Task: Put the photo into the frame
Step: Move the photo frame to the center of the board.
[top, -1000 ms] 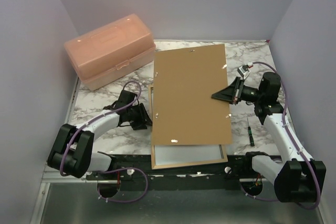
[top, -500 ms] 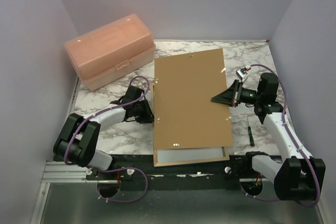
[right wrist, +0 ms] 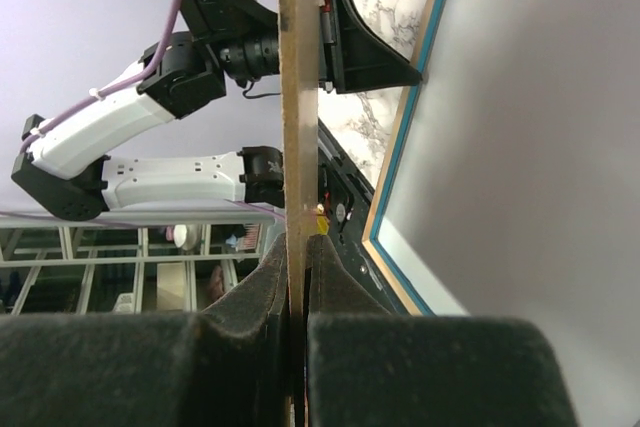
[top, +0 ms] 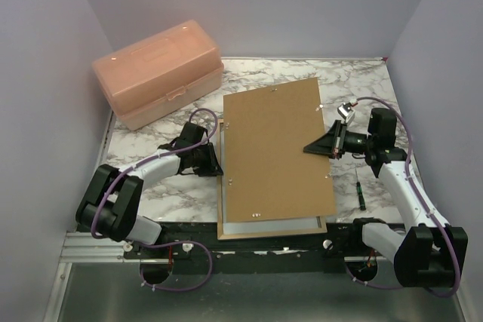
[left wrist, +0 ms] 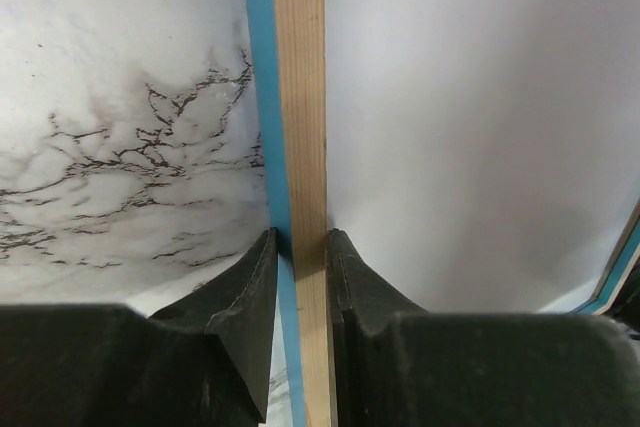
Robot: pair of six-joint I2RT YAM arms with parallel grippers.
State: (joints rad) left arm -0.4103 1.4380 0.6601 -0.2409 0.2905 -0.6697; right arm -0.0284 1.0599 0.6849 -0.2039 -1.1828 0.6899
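My left gripper [left wrist: 300, 239] is nearly closed, pinching the left rail of the frame [left wrist: 298, 87] — one finger on the blue outer edge, the other on the inner side. Prob. to pin the frame so it can't slide on the marble table [top: 143, 186] while my other arm works. Frame lies flat near the front edge, wood face up, blue down, i.e. back up for loading. My right gripper [right wrist: 298, 247] is closed tight on the right edge of the brown backing board [top: 275, 148], thin board squeezed betw. the pads. Board is raised on my right side and slants over the frame, hiding most of it in the top view — I judge it's carried like a lid, ready to go down. The photo [left wrist: 480, 117]: white sheet inside the rails, just beside my left inner finger. Looks like the print lying face down in the frame, white back up, but can't see the picture side. If so, the next move needs the board lowered square to the rails. Pink lidded box [top: 155, 69] back left, small screwdriver [top: 361, 190] at right, both apart from the work.
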